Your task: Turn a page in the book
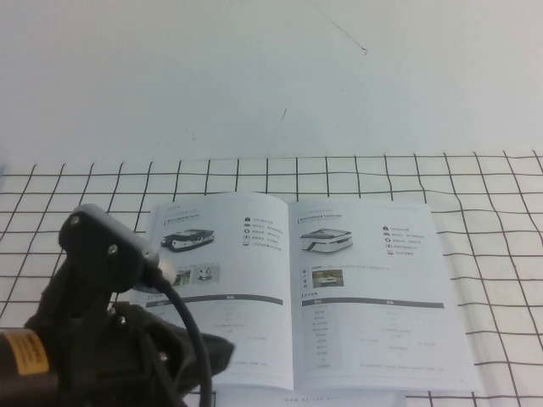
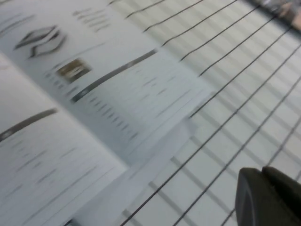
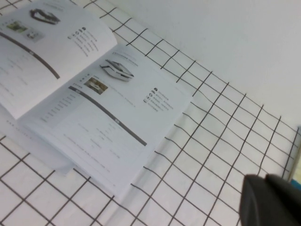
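Observation:
The book (image 1: 297,288) lies open and flat on the checked cloth, with a dark machine photo on its left page (image 1: 221,305) and a lighter one on its right page (image 1: 382,305). It also shows in the left wrist view (image 2: 117,94) and in the right wrist view (image 3: 94,103). My left arm (image 1: 110,322) is at the front left, its dark end over the left page's lower part. My left gripper (image 2: 265,172) is shut and empty above the cloth, near the book's front edge. My right gripper (image 3: 265,178) is shut and empty above the cloth, clear of the book; it is out of the high view.
A white cloth with a black grid (image 1: 501,254) covers the table's near half, and plain white surface (image 1: 271,76) lies beyond it. A loose white sheet (image 1: 339,398) sticks out under the book's front edge. A blue edge (image 3: 297,175) shows beside the cloth.

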Controlling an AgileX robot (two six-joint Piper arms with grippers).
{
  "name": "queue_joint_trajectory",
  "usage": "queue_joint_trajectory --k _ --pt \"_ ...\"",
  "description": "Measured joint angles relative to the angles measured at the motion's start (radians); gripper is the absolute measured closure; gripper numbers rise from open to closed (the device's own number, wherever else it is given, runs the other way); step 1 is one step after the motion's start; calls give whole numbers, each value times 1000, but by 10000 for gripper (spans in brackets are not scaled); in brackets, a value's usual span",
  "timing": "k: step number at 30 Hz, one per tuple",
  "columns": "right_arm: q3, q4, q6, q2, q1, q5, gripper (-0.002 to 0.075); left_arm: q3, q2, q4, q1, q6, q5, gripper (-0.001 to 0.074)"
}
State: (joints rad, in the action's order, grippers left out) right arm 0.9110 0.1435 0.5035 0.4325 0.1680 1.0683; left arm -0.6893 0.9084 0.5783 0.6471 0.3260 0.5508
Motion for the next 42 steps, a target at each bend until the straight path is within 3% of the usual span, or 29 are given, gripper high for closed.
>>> queue_joint_trajectory --k 6,11,14,26,42 --pt "-317 6 -8 -152 0 -232 725 0 -11 -613 0 -526 89 738" --pt "-523 38 -8 -222 0 -385 725 0 -112 -1039 0 -805 102 738" --pt "-554 44 -4 -233 0 -427 725 0 -209 -1193 0 -890 100 738" --pt "-567 136 -2 -237 0 -409 725 0 -520 -1230 0 -919 69 738" --pt "-569 144 0 -237 0 -407 725 0 -539 -1221 0 -923 66 738"
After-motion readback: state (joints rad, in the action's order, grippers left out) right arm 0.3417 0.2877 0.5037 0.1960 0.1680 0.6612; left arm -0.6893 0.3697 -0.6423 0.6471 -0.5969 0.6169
